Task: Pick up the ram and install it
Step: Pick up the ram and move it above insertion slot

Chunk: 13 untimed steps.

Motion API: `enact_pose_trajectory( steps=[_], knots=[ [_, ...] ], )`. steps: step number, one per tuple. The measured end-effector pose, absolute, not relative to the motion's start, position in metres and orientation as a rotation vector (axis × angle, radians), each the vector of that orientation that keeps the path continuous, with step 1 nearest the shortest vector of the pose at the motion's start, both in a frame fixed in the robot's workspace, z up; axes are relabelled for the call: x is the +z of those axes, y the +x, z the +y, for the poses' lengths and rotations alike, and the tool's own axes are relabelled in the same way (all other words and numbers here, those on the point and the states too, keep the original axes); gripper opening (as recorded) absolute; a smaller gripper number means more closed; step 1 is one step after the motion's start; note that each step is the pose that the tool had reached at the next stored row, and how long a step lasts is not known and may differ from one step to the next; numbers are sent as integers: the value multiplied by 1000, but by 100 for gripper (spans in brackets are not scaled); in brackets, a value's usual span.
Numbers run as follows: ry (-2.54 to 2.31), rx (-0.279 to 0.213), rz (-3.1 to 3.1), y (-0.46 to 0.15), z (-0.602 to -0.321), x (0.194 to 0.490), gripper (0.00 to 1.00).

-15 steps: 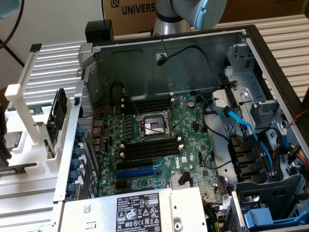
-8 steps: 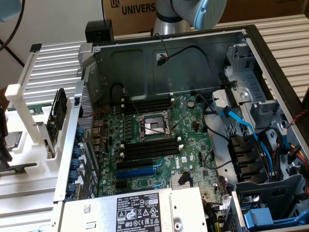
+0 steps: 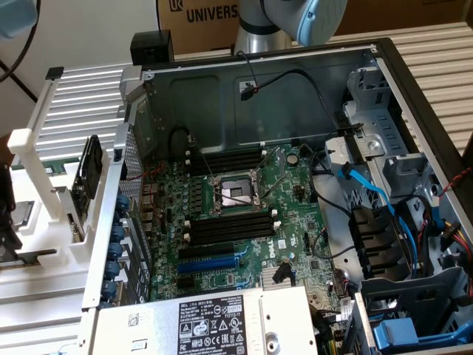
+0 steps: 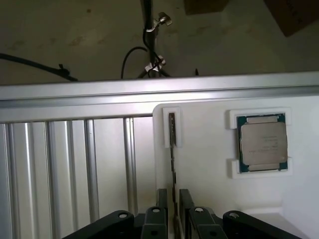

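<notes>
Jaws hang spread, clamping nothing. Open computer case (image 3: 207, 89) shows its motherboard (image 3: 295, 192) with the black slots (image 3: 225, 231) empty. White holder (image 4: 204, 164) carries the ram (image 4: 172, 130) on edge, between the jaws. Lifting and installing apparently both remain.

"univers" printed on the cardboard box (image 3: 196, 33)

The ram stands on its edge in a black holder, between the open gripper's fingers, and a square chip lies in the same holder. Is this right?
Not fully: the wrist view shows a white holder, not a black one. The rest is right: the ram stands on edge in it, the open gripper straddles it, and the square chip lies in it too.
</notes>
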<state>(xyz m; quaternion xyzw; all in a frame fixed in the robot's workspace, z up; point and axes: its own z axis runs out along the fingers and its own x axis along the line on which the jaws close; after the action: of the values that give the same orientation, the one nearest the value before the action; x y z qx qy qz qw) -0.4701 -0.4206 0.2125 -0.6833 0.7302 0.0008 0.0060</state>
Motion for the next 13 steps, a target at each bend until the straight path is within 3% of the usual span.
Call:
enact_pose_trajectory(
  steps=[13],
  knots=[
    [-2139,3,2285,-468,-419,204,24]
  ],
)
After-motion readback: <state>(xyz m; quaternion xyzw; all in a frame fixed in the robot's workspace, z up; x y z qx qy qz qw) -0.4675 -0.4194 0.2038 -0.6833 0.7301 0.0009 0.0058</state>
